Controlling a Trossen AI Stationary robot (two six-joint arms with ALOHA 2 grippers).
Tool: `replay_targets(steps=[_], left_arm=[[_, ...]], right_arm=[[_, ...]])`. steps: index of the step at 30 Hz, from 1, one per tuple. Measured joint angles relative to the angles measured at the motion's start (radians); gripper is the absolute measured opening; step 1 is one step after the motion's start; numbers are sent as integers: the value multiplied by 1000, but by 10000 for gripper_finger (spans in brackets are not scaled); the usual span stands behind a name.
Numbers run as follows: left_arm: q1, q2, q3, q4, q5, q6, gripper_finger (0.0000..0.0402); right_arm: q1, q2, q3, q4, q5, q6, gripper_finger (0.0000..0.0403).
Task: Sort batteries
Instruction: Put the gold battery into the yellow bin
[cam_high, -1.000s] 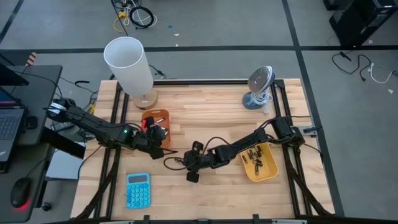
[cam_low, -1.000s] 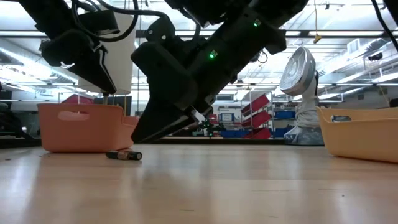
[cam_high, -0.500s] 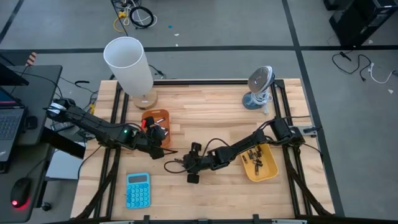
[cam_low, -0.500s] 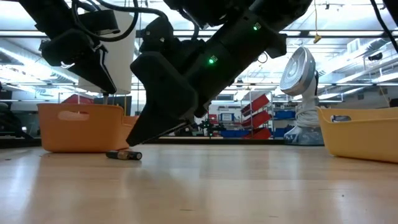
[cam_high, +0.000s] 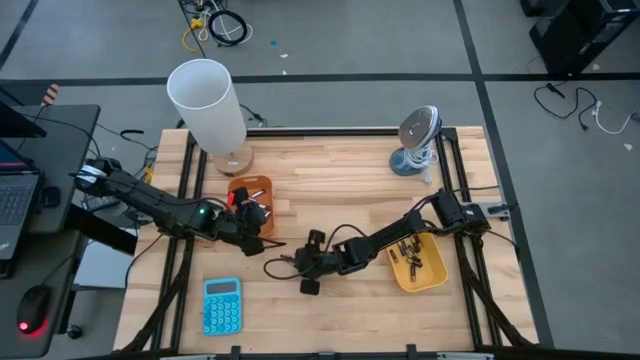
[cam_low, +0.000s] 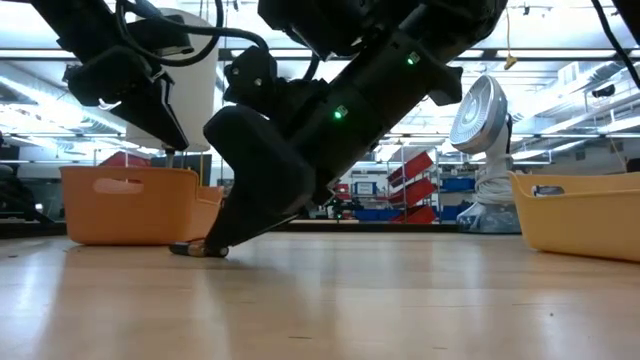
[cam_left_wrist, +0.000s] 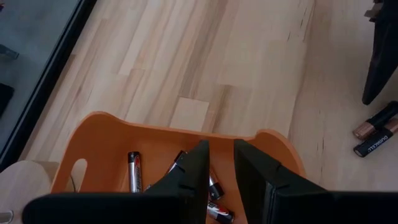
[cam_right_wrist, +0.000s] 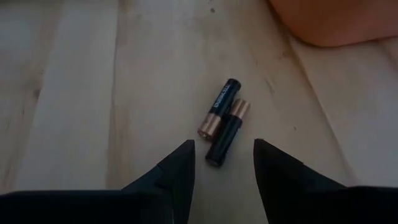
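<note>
Right gripper low, jaws apart; left gripper hovering.

A tall white cylinder stands on a round wooden base at the far left of the wooden table, with an orange tray just near of it. At the far right sits a small grey desk fan, and near of it — by the right edge — a yellow tray. A blue calculator lies at the near left. Off the table on the left are a laptop and a mouse; cables lie coiled on the floor beyond.
</note>
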Motion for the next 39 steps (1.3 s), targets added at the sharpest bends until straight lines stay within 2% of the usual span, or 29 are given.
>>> replay_targets(steps=[15,18,22,24,28,33,39], left_arm=[[0,0,0,-4,0,2,76],[0,0,0,-4,1,2,76],[0,0,0,-3,1,2,76],[0,0,0,-4,1,2,76],[0,0,0,-4,2,2,76],[0,0,0,-4,2,2,76],[0,0,0,-4,3,3,76]], right_arm=[[-2,50,4,29,5,41,123],[-3,51,4,27,1,41,96],[-10,52,3,20,-40,41,32],[-11,52,3,18,-46,31,14],[-11,49,3,18,-46,26,22],[-7,18,-1,-1,-37,-3,10],[17,-75,-6,-156,9,-25,10]])
